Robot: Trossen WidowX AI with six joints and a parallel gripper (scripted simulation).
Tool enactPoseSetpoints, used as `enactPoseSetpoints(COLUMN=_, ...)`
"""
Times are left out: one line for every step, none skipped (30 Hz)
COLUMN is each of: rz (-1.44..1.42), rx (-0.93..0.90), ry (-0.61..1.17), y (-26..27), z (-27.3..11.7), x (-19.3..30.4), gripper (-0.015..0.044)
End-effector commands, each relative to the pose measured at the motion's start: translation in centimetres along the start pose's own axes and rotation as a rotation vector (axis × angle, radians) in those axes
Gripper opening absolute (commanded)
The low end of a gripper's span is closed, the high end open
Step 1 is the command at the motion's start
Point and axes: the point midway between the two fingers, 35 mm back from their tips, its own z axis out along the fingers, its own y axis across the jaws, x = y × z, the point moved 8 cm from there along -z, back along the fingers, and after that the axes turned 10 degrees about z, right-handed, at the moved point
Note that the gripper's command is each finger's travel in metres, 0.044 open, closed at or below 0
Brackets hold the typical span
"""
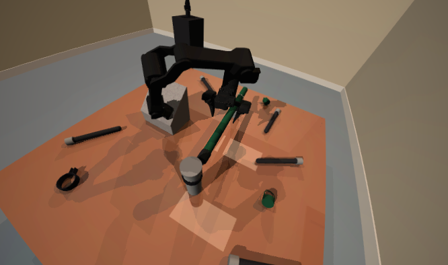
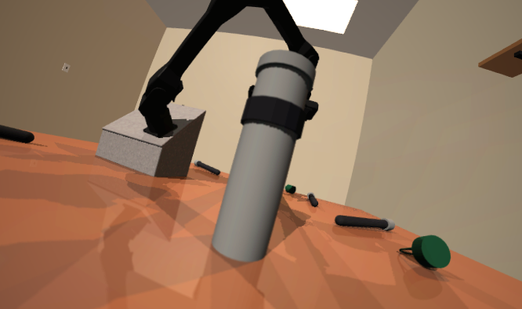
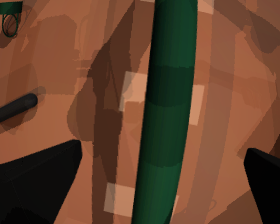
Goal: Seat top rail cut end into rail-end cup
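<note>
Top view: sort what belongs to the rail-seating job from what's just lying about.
Job: green rail; big post; brace band near the post cap; open gripper, straddling the rail.

Lying about: black rods; black ring; green caps.

— How many loose black rods with pale grey ends do you see?

— I count five (image 1: pixel 93 134) (image 1: pixel 280 161) (image 1: pixel 272 121) (image 1: pixel 206 84).

— And the rest?

— One long green rail (image 1: pixel 220 129), one fat grey post (image 1: pixel 191 175), two green caps (image 1: pixel 268 199) (image 1: pixel 266 100), one black ring band (image 1: pixel 68 181).
</note>
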Motion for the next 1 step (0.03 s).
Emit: enactPoseSetpoints(rz=-0.007, rx=0.004, ry=0.001, y=-0.03, z=-0.03, x=-0.01, gripper=0.044)
